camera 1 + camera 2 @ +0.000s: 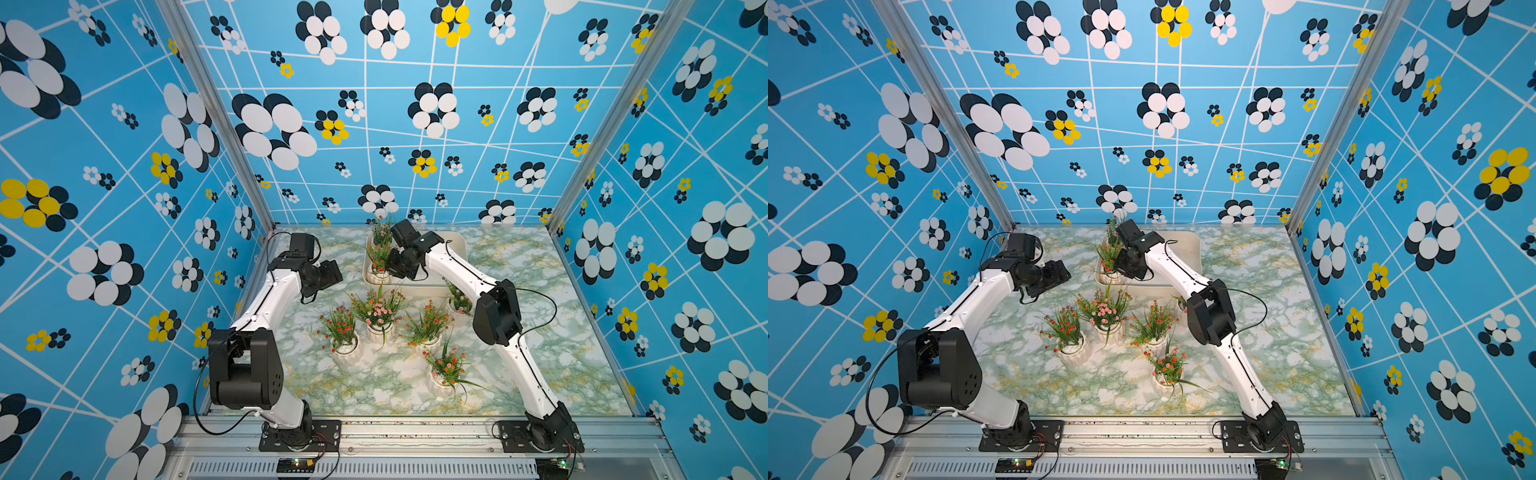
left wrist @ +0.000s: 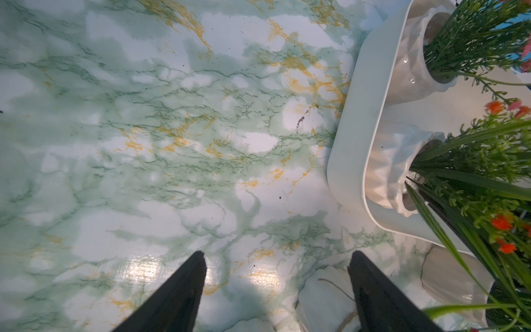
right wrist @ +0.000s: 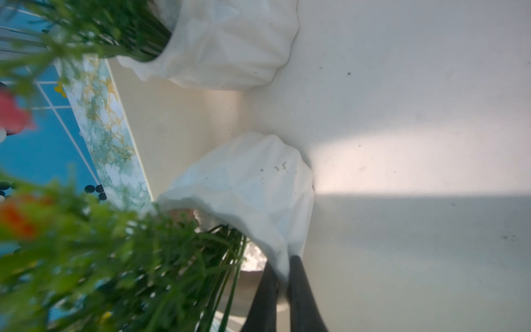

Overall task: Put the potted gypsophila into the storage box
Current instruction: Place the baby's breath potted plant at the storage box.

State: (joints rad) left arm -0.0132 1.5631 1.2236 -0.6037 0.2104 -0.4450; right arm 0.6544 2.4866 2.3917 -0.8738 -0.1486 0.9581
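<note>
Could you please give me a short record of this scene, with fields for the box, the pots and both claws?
storage box: far middle of table; two pots inside
held pot: in the box, rim pinched by right claw
second pot: box corner, free
pots on table: five
left claw: open, empty, beside box
</note>
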